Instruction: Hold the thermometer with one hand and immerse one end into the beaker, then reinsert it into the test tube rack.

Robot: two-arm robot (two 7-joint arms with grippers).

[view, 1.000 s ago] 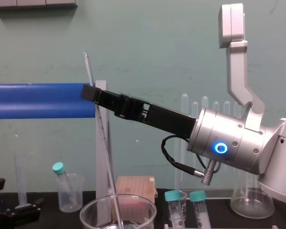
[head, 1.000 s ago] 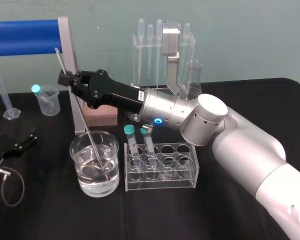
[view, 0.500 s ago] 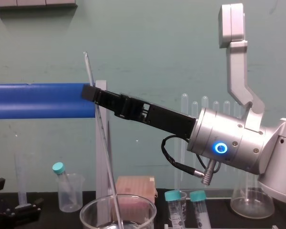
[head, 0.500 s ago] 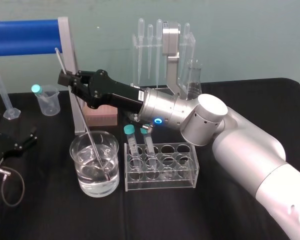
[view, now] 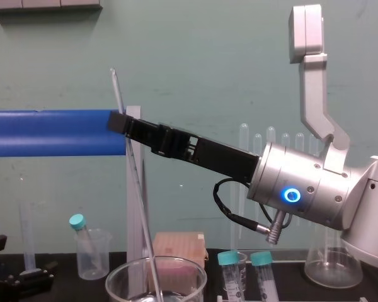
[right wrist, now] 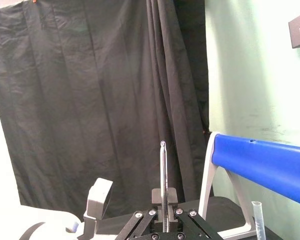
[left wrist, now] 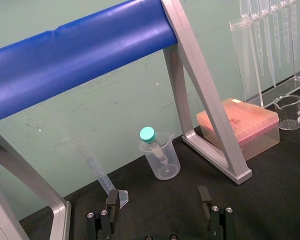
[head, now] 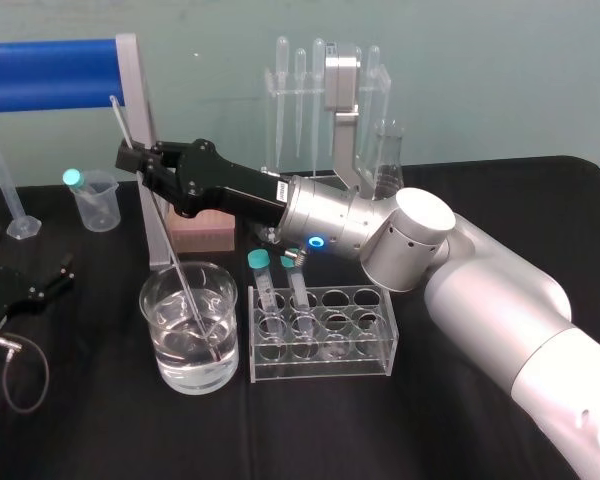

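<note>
Thermometer (head: 175,250) update, big stuff first: black bench (head: 130,440) under everything. Right hand (head: 138,165) hangs above the beaker (head: 165,365), clamped on the thermometer's upper part. Left hand (left wrist: 159,200) is parked left of the beaker, fingers wide apart. Test tube rack (head: 380,350) sits just right of the beaker. Thermometer leans, lower end in the beaker's water.

Silver frame leg (head: 137,90) behind beaker (head: 155,325), rack (head: 365,350) beside.

Pale green wall (head: 480,60), black curtain (right wrist: 90,100) — black-draped table (head: 380,430)
</note>
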